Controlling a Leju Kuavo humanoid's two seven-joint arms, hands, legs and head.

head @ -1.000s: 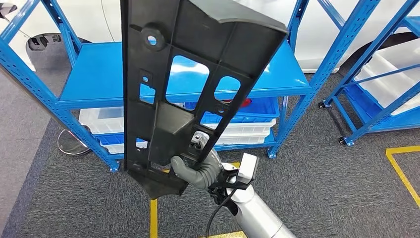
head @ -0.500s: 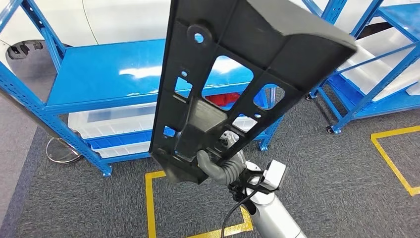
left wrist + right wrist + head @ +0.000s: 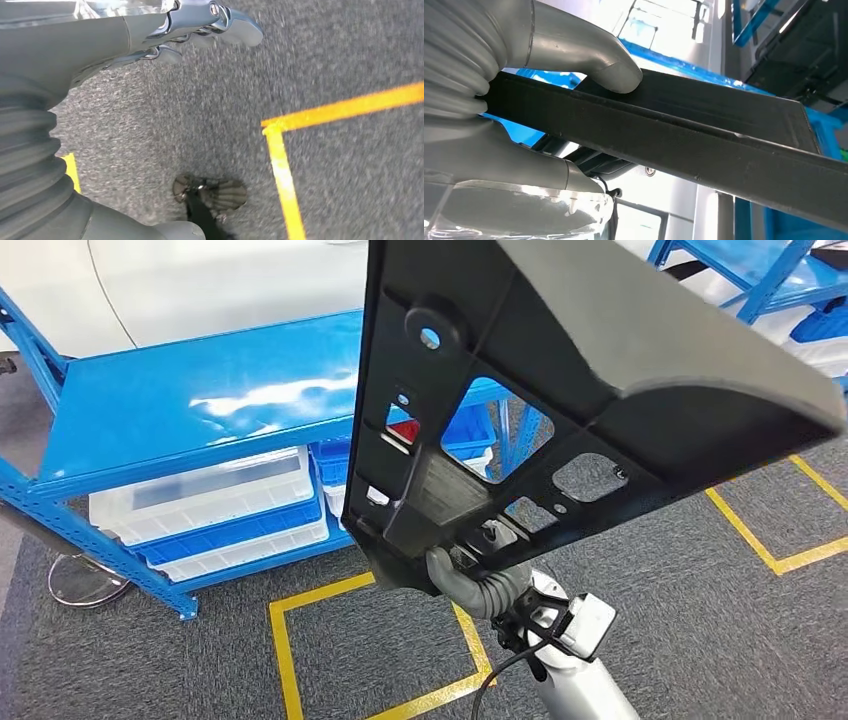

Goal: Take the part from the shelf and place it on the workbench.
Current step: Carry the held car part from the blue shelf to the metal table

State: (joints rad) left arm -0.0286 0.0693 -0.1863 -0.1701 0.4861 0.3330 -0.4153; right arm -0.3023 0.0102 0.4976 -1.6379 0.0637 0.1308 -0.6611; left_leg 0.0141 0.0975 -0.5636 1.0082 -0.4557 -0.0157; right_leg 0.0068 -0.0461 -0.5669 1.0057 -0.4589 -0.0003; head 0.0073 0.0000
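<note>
A long black plastic part (image 3: 520, 390) with several cut-out windows rises in front of the head view, held up from its lower end. My right hand (image 3: 478, 580) grips that lower end. In the right wrist view the thumb (image 3: 589, 55) presses on the part's black edge (image 3: 704, 135) and the fingers close under it. My left hand (image 3: 100, 45) hangs over grey carpet, fingers (image 3: 225, 25) slightly curled, holding nothing.
A blue shelf rack (image 3: 200, 410) stands ahead on the left, with clear bins (image 3: 210, 500) and blue trays on its lower level. More blue racks (image 3: 760, 270) are at the far right. Yellow tape lines (image 3: 290, 640) mark the grey carpet.
The whole scene has slid left and the camera has turned right. The part stays in my right hand and now leans further to the right, closer to the camera.
</note>
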